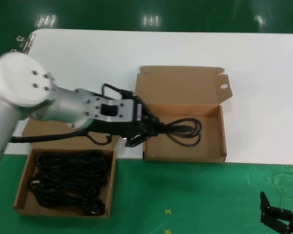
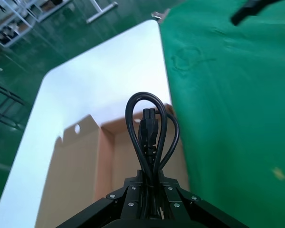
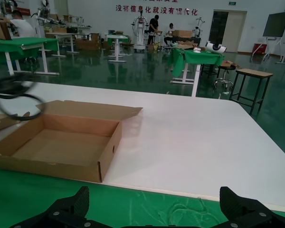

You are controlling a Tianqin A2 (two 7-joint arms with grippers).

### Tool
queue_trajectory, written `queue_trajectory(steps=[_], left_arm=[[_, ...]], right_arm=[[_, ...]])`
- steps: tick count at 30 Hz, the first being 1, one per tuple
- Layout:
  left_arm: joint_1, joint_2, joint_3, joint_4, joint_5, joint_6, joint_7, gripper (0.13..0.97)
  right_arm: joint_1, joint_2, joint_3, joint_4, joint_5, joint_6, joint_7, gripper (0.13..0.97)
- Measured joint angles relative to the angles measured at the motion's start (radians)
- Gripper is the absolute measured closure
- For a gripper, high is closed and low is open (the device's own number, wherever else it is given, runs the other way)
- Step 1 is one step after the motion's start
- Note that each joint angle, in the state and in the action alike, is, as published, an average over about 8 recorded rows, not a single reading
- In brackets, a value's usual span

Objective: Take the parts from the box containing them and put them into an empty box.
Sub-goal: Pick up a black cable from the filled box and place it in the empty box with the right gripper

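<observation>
At nine o'clock of the bench (image 1: 263,97), the full box (image 1: 20,190) holds the remaining cords (image 1: 68,183). The left claw (image 1: 145,127), clamped on one cord (image 1: 183,129), hangs it over the empty box (image 1: 222,139), loops toward three o'clock. Best to lower it until the loops rest flat inside, then let go. The right claw (image 1: 278,217) waits at five o'clock, fingers apart.

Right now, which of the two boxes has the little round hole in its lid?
Both: the box on the right, the one the left gripper holds a cord over, and the cord-filled box.
</observation>
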Motion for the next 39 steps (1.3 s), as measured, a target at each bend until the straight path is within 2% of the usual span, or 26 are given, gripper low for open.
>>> queue_trajectory(steps=[5, 9, 14, 18, 23, 31, 34, 39], left_arm=[[-0.030, 0.106, -0.009, 0.155, -0.016, -0.083, 0.086, 0.895], [-0.053, 0.175, -0.023, 0.280, -0.036, -0.134, 0.167, 0.896], [-0.086, 0.241, -0.049, 0.428, -0.063, -0.185, 0.281, 0.896], [-0.112, 0.279, -0.074, 0.523, -0.087, -0.220, 0.364, 0.896], [-0.133, 0.305, -0.094, 0.597, -0.103, -0.252, 0.427, 0.883], [-0.154, 0.311, -0.099, 0.660, -0.099, -0.280, 0.487, 0.864], [-0.159, 0.307, -0.105, 0.667, -0.101, -0.284, 0.508, 0.831], [-0.147, 0.290, -0.122, 0.636, -0.119, -0.267, 0.526, 0.787]], right_arm=[[0.000, 0.000, 0.000, 0.000, 0.000, 0.000, 0.000, 0.129], [0.000, 0.000, 0.000, 0.000, 0.000, 0.000, 0.000, 0.129], [0.000, 0.000, 0.000, 0.000, 0.000, 0.000, 0.000, 0.129], [0.000, 0.000, 0.000, 0.000, 0.000, 0.000, 0.000, 0.129], [0.000, 0.000, 0.000, 0.000, 0.000, 0.000, 0.000, 0.129], [0.000, 0.000, 0.000, 0.000, 0.000, 0.000, 0.000, 0.129], [0.000, 0.000, 0.000, 0.000, 0.000, 0.000, 0.000, 0.129], [0.000, 0.000, 0.000, 0.000, 0.000, 0.000, 0.000, 0.129]])
